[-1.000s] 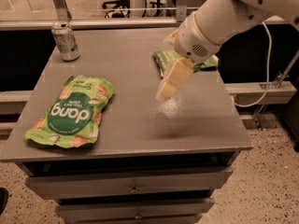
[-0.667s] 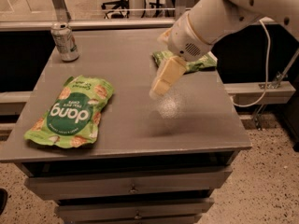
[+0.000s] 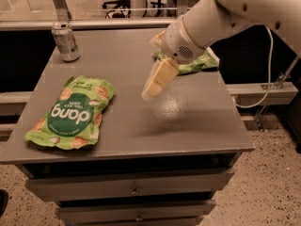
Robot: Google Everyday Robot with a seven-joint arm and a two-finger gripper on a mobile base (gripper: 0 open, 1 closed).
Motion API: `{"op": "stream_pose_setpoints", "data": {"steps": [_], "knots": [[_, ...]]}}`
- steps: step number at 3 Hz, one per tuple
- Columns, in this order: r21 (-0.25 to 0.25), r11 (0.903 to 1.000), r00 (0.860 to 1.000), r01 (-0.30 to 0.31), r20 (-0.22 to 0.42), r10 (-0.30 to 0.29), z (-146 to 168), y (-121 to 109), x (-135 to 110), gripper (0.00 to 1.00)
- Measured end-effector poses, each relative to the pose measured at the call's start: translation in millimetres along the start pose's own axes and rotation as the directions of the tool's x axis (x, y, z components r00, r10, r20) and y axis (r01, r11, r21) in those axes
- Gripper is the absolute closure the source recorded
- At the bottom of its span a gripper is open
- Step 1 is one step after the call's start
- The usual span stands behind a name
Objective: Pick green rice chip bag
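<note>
can (image 3: pixel 65 41) back-left corner | green packet (image 3: pixel 203 65) back-right | grey table (image 3: pixel 197 126) | drawers (image 3: pixel 134 185) below

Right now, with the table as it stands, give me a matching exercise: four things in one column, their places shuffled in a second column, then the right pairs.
Things
1. green rice chip bag
2. can
3. small green packet
4. tool

Places
A. over the middle of the table
B. far left corner
C. lying flat near the front left edge
D. far right side, partly behind the arm

Pairs: 1-C, 2-B, 3-D, 4-A
</note>
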State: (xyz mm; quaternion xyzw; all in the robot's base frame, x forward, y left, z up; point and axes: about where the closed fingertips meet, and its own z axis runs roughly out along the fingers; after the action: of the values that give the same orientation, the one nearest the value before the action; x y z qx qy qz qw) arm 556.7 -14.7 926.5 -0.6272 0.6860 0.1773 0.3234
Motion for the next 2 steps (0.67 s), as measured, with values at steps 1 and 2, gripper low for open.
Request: {"op": "stream_pose_setpoints", "data": {"steps": [1,2], "knots": [[-0.079,0.9965,0.994,0.027,0.106,-0.018,43.0,2.8,-30.5,0.00],[-0.195,0.9790,0.982,0.058,0.187,-0.021,100.9,10.9,-68.0,0.00]]}}
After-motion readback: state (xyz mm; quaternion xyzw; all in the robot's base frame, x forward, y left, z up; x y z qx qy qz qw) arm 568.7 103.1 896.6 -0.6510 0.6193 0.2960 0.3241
